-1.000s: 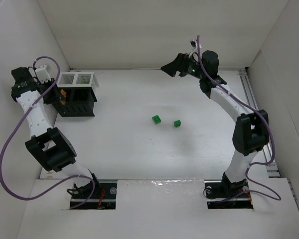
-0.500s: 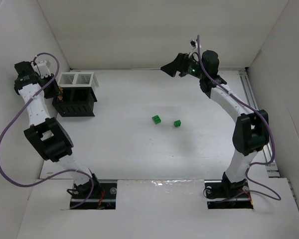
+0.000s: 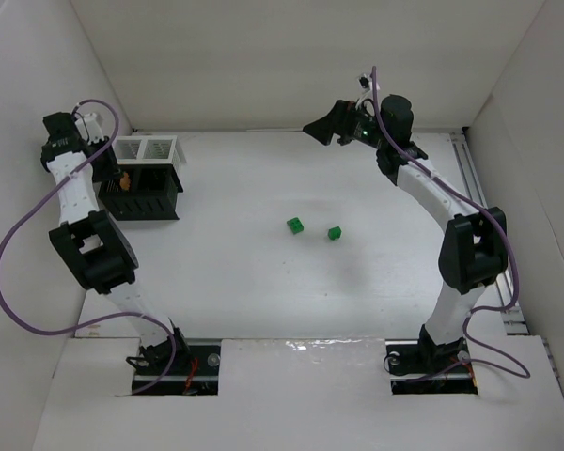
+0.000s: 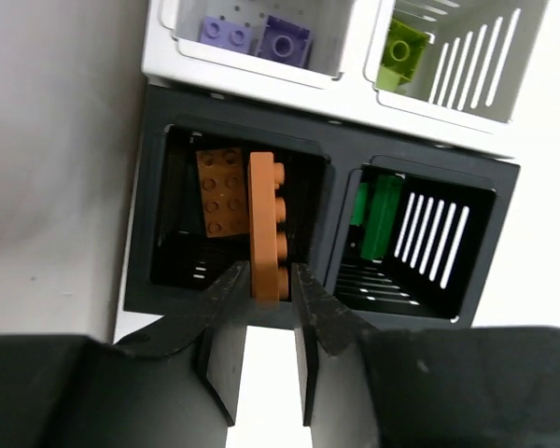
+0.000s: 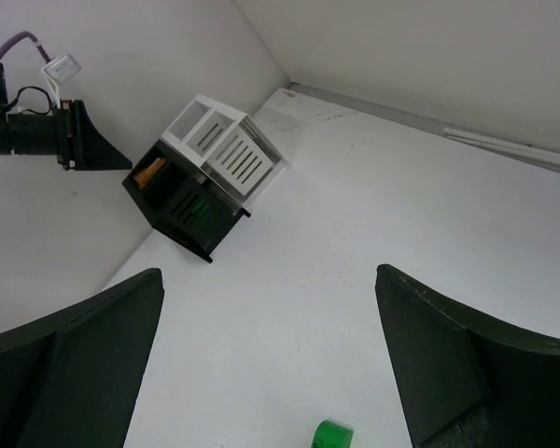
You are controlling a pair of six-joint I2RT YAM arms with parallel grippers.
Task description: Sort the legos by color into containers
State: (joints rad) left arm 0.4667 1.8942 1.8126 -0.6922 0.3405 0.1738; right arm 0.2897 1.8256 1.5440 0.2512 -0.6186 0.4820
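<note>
Orange lego [image 4: 264, 229] — just let go by left claw [image 4: 265, 278] — at the rack [image 4: 330, 191] opening.

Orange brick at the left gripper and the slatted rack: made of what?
Orange studded brick: looks like moulded hard plastic, smooth slight sheen, crisp round studs. Black-and-white slatted rack: probably rigid plastic too, matte, evenly moulded slots; painted metal not excluded.

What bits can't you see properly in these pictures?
- Left wrist: the orange brick, its lower end hidden by the left gripper.
- Left wrist: the green piece, partly in shadow behind a wall of the rack.
- Right wrist: a loose green brick, cut off by the bottom edge.
- Top external: what the rack holds, too small.
</note>
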